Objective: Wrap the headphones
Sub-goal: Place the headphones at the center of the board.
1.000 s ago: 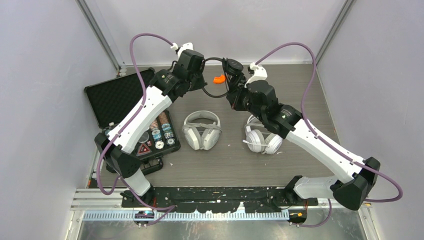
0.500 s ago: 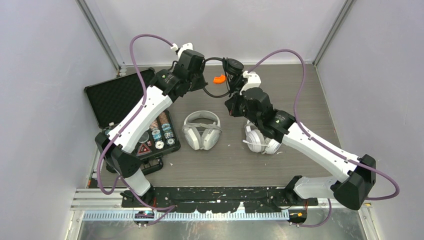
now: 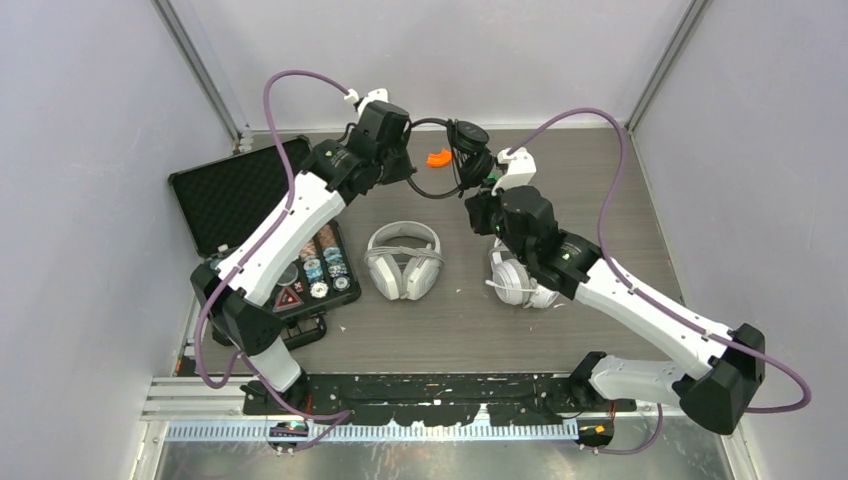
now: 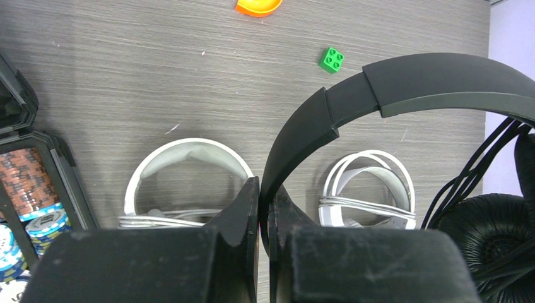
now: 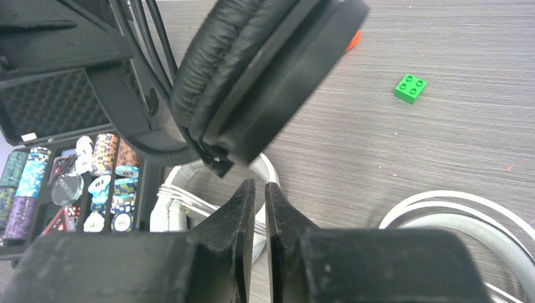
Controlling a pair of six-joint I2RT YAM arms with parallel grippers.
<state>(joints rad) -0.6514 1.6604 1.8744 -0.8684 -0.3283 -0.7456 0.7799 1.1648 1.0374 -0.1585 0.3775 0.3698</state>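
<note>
Clenched tight, my left claw [image 4: 265,189] grips the black headset [image 4: 404,85] by its headband, near the middle of the arc. That way the whole thing hangs clear of the worktop [image 4: 126,82] and the cord has room to go round it. Several strands of black cable [image 4: 470,173] run bunched down beside the ear cup [image 4: 486,233]; I judge these to be loops already laid on. My right claw [image 5: 260,189] sits just under that ear cup, jaws almost together with a thin slit, and I cannot tell whether it pinches anything. The pale grey headset [image 3: 385,272] and the white headset [image 3: 515,282] lie side by side on the worktop nearer my bases, each with its white cord bundled across it. So I judge the black one is the last.
</note>
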